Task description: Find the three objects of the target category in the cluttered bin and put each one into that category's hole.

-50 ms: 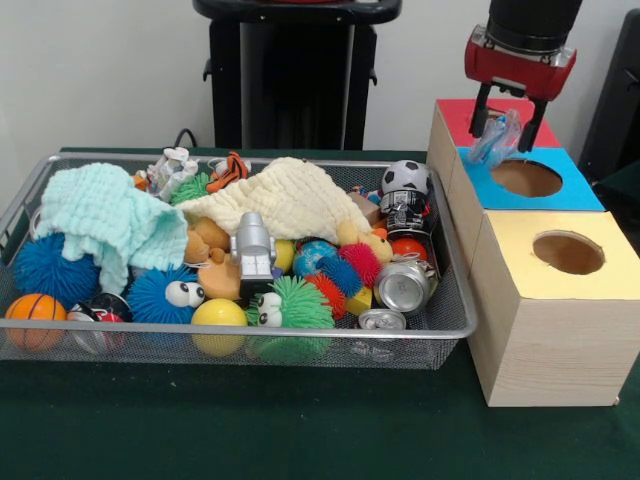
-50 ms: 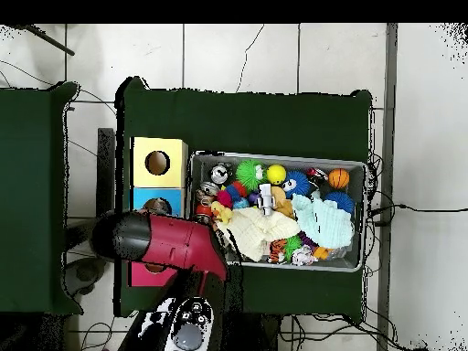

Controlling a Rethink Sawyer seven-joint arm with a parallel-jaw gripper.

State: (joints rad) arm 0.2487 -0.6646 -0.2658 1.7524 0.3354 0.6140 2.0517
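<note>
While a small, pale-blue translucent object (image 1: 497, 139) is held between the dark fingers of the gripper (image 1: 504, 131), it hangs above the far-left part of the blue box top (image 1: 476, 176), and what kind of thing it is cannot be made out. The round hole (image 1: 526, 178) in that blue top lies just to the picture's right of the object and a little toward the camera in the front view; this offset is the relation on which the coming move is judged to turn. No clear long axis can be read from the object, though it seems to hang slightly lengthwise downward.

Behind the blue box a red-topped box (image 1: 462, 116) is seen, its hole hidden by the gripper, and in front a yellow-topped box (image 1: 520, 238) with its own open hole (image 1: 568, 252). Which hole belongs to the category cannot be told. Open air is left above all three tops, so room for a short sideways shift is judged ample; the box edges are the only limits close by.

To the left, the wire bin (image 1: 455, 325) stands just beside the boxes, heaped with balls, cans and cloths. In the overhead view much of the red-topped box and part of the blue one are covered by the red arm (image 2: 169, 242).
</note>
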